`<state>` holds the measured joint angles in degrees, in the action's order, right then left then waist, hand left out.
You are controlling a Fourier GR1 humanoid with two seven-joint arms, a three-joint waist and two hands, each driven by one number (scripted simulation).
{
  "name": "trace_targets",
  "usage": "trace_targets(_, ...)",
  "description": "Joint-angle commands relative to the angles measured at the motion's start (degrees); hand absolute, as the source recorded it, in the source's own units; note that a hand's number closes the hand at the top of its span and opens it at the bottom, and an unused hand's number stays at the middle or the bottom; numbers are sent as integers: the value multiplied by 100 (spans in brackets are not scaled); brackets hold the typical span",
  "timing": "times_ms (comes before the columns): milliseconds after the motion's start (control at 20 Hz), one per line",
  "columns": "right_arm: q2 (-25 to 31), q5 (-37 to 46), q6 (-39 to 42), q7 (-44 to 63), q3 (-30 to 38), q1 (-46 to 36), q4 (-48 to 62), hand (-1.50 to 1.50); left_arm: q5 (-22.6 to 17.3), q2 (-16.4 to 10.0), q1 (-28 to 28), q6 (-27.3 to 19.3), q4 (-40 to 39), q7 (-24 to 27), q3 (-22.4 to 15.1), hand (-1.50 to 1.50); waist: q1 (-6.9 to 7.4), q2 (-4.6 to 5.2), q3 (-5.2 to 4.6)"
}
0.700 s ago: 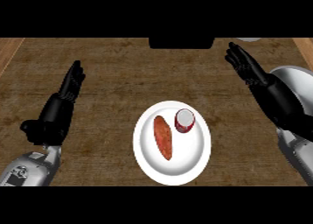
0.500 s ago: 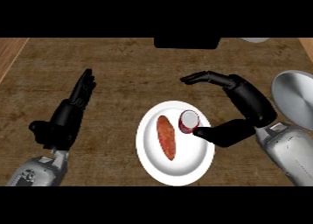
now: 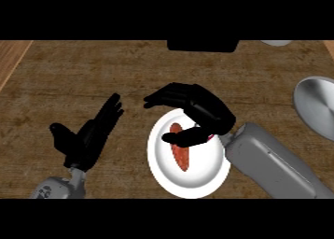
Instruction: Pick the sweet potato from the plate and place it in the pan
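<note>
A brown wood-grain bench (image 3: 73,74) carries a round white plate (image 3: 197,179) nearest the lower edge, the long orange-red sweet potato (image 3: 181,156) lying on it. The right robot hand (image 3: 201,109) hovers over it, fingers bent apart from the thumb, clasping nothing. The left robot hand (image 3: 93,135) rests open beside the plate. The round silver metal pan (image 3: 324,112) sits far right.

The light is even and soft. The wooden counter (image 3: 80,70) looks rather dim and brown, while the white plate (image 3: 197,182) is the brightest thing, with a pale grey shade along its lower rim. The pan (image 3: 324,112) has a mild, smooth sheen. The black left hand (image 3: 87,140) and right hand (image 3: 201,109) show only faint highlights.
</note>
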<state>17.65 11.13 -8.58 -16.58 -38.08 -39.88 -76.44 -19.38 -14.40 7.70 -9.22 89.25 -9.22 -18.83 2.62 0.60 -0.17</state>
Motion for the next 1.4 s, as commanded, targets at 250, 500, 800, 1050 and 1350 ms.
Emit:
trace_targets(250,-118,1664,1186,1436,-1447,-1124,671,-150,-277,-57,-153,321,-296,4,230,0,-202,-133,-17)
trace_targets(500,-310,2598,2370,2786,-2360,-1816,899,-150,-252,31,-305,306,-197,4,103,0,-166,-179,-22)
trace_targets(800,-1182,2591,4361,4421,-2923,-2026,713,-150,-302,-72,-231,376,-177,-14,273,0,-284,-153,-6)
trace_targets(1050,-1744,2397,5344,5717,-3099,-1629,535,-150,-307,38,-256,387,-144,-82,239,0,-252,-96,11)
trace_targets(1350,-1759,1919,5392,6771,-3087,-1170,220,-150,-333,-139,-205,818,-454,217,588,0,-151,-60,12)
